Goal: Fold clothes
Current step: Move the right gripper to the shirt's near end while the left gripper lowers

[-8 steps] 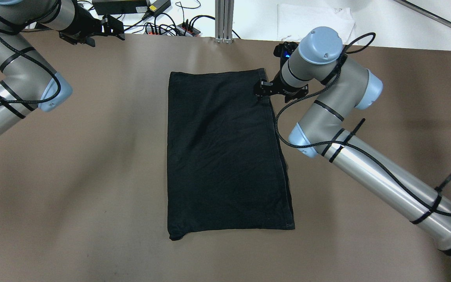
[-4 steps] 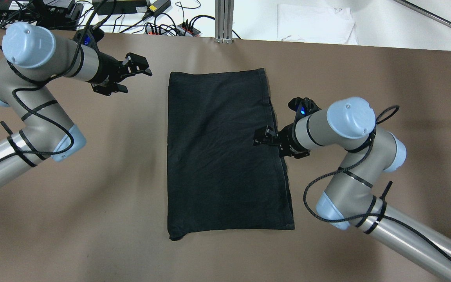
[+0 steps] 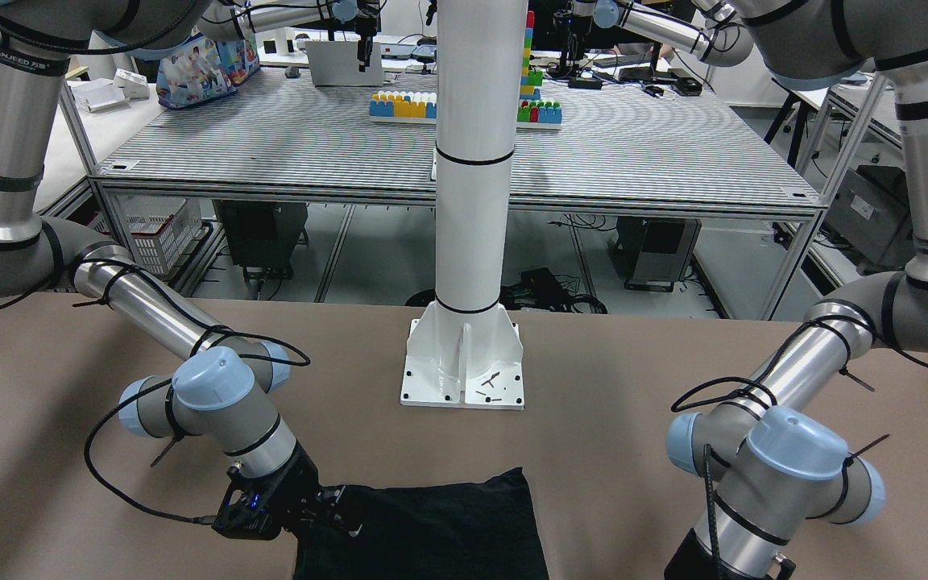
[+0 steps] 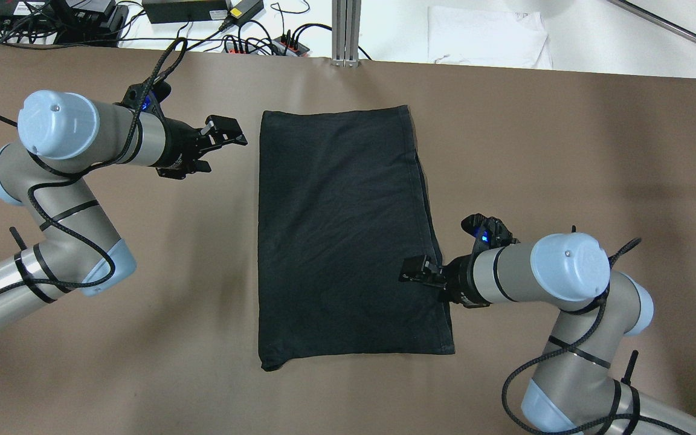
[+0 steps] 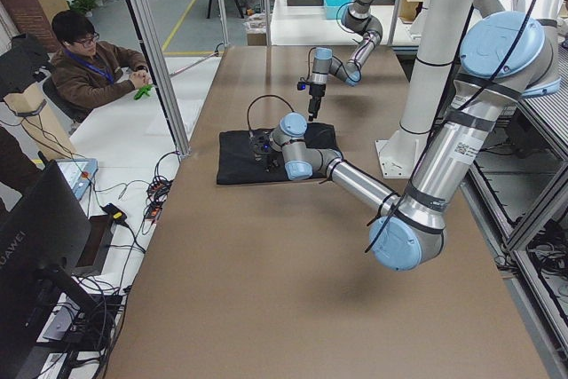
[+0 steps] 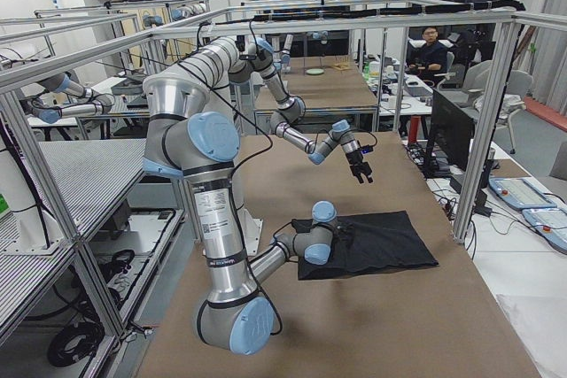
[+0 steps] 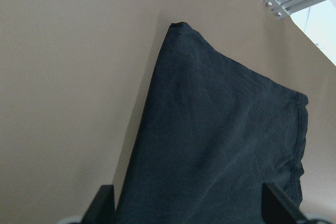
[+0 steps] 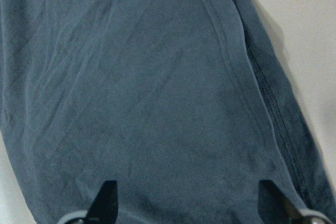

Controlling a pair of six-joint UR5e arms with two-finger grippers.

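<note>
The clothes are one black garment (image 4: pixel 348 235) lying flat as a long rectangle in the middle of the brown table (image 4: pixel 112 338). My right gripper (image 4: pixel 413 275) sits over the garment's right edge toward the near end. It is open, and its wrist view shows the fingertips (image 8: pixel 107 195) wide apart over the dark fabric (image 8: pixel 157 93). My left gripper (image 4: pixel 227 134) is open, just left of the garment's far left corner and apart from it. The left wrist view shows that corner (image 7: pixel 181 27) ahead of the spread fingers (image 7: pixel 105 200). The front-facing view shows the garment's near end (image 3: pixel 440 524).
A white pillar (image 3: pixel 472 161) on a base plate (image 3: pixel 464 374) stands at the robot's edge of the table. Cables and a power strip (image 4: pixel 263 42), an aluminium post (image 4: pixel 345 30) and a white sheet (image 4: pixel 487 33) lie beyond the far edge. A person (image 5: pixel 89 64) sits past the table.
My right gripper has slid along the garment's right edge from the far corner toward the near end. My left arm has swung in from the far left corner toward the garment's far left corner.
</note>
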